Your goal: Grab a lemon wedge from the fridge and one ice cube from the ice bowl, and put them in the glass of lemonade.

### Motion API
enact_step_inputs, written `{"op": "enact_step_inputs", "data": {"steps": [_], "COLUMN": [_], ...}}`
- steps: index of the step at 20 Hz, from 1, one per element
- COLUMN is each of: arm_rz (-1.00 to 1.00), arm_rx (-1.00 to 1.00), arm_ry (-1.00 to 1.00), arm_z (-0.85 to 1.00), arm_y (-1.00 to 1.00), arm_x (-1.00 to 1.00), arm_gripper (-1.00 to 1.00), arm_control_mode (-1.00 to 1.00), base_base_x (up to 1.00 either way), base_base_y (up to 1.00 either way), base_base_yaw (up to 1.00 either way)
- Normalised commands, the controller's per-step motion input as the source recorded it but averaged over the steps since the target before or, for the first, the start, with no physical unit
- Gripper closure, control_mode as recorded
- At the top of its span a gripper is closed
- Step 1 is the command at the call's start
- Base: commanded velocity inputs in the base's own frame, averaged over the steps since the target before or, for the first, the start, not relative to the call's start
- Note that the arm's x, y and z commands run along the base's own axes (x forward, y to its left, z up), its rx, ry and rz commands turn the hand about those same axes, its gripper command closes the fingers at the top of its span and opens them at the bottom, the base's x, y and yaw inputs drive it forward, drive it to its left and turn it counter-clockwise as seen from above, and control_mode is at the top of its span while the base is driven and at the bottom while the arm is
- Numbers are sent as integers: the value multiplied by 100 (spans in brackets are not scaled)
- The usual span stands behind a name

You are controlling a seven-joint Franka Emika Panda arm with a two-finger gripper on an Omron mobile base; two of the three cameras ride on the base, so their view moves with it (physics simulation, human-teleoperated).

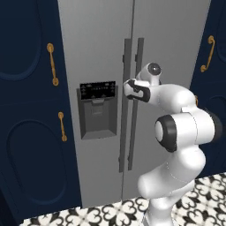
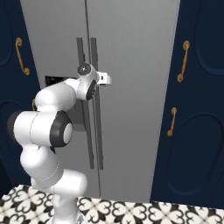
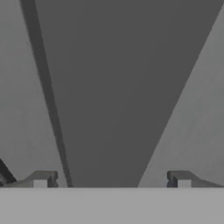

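Gripper (image 3: 111, 179): wide open, holding nothing, right up at a dark door handle (image 1: 139, 101).
Fridge (image 1: 97, 53): shut, straight ahead.
Do well: keep handle between fingers, squeeze, pull slowly.

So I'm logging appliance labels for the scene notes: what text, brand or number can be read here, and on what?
None can be read.
The fridge dispenser panel carries rows of small pale marks, too small and blurred to read.
No brand or number on the doors.
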Motion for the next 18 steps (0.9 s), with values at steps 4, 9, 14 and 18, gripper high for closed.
{"op": "enact_step_inputs", "data": {"steps": [4, 9, 14, 18], "arm_rz": [-1, 0, 0, 0], "arm_rx": [4, 1, 0, 0], "arm_ry": [-2, 0, 0, 0], "arm_z": [-2, 0, 0, 0], "arm_y": [-60, -24, 0, 0], "arm_x": [5, 13, 3, 0], "arm_gripper": [-100, -100, 100, 100], "arm_control_mode": [-100, -100, -100, -100], "base_base_x": [0, 0, 0, 0], "base_base_y": [0, 0, 0, 0], "base_base_yaw": [0, 0, 0, 0]}}
